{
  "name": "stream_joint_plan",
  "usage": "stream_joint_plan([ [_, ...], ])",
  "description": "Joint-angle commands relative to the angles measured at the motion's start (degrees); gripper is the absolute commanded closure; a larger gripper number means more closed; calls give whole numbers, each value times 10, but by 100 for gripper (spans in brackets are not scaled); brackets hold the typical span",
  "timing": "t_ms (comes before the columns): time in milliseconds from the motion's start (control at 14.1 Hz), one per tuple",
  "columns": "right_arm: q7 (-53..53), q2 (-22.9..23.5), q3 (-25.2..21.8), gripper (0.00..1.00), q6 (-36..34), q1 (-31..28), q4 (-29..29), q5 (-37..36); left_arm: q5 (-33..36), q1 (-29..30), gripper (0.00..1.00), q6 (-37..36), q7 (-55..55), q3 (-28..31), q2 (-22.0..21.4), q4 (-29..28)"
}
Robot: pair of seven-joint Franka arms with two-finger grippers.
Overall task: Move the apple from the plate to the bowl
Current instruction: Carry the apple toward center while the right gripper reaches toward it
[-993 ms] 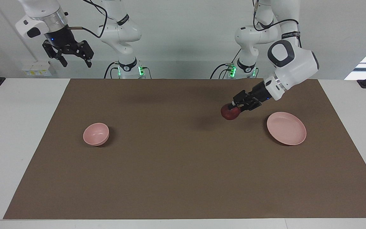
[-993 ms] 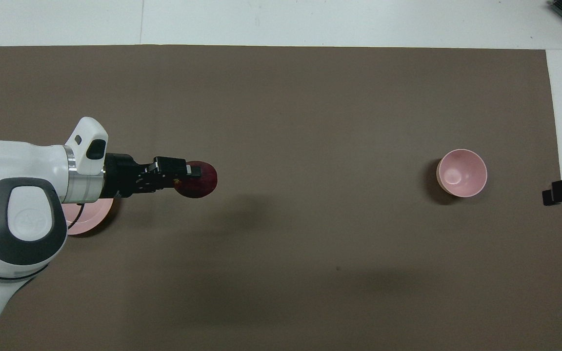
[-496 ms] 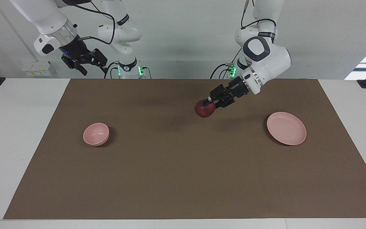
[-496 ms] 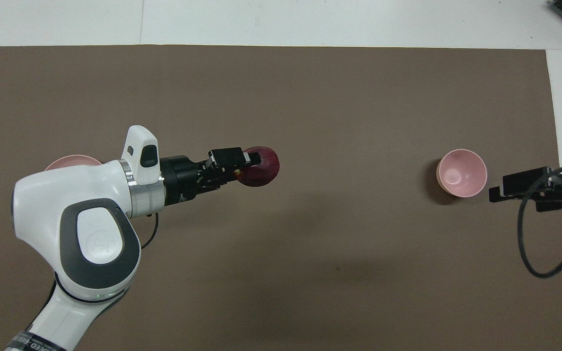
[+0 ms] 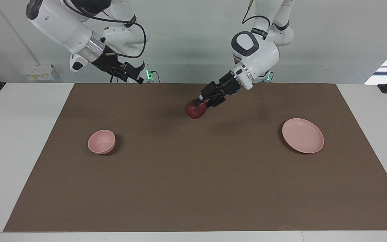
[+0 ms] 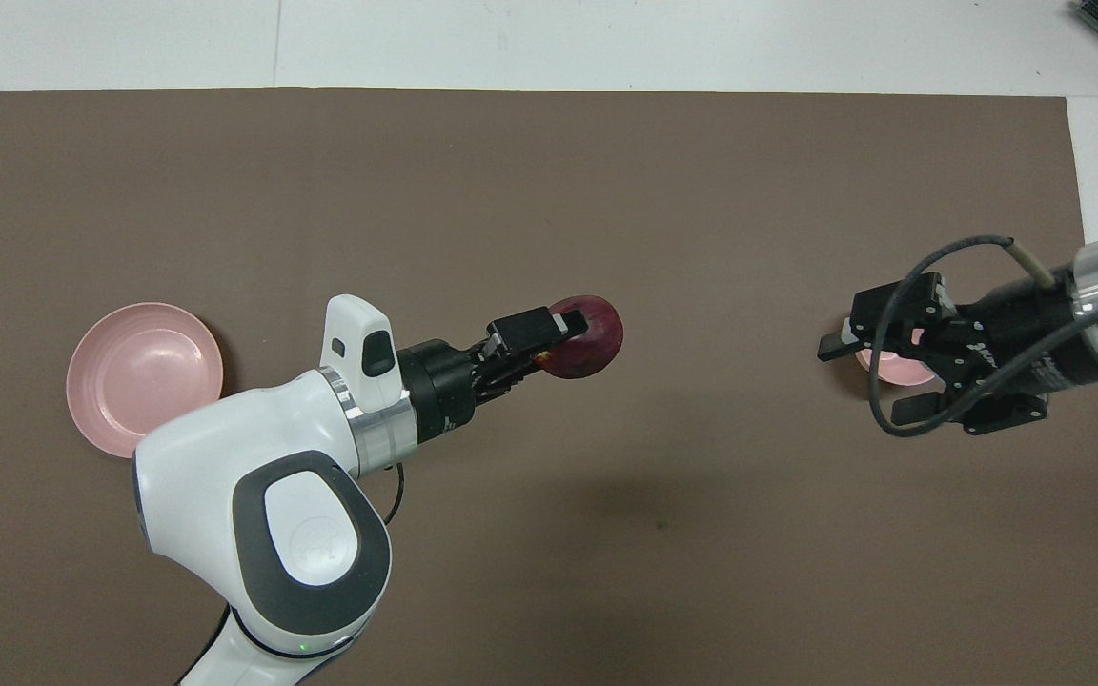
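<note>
Apple (image 5: 195,110) in left hand's (image 5: 203,102) grip above mat; right hand (image 6: 878,376) wide.

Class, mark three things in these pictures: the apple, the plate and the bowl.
apple (image 5: 195,110): facing view, on its red skin below the left gripper (image 5: 201,101).
plate (image 5: 303,135): facing view, on its bare flat middle.
bowl (image 5: 101,141): facing view, on its inner wall.

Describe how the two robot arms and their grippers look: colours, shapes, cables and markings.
Both arms have glossy white rounded shells, dark grey oval joint caps and a silver ring at the wrist. The left gripper and right gripper are black, angular and two-fingered. A black cable loops beside the right gripper. Green lights glow at the arm bases.
</note>
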Motion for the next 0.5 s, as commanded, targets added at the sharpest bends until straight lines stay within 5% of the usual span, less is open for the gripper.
stream_joint_plan([
  [0, 59, 33, 5, 0, 16, -5, 2, 71, -16, -1, 100, 45, -6, -16, 4, 17],
  [426, 142, 126, 5, 0, 29, 8, 60, 184, -28, -1, 100, 103, -6, -54, 5, 32],
])
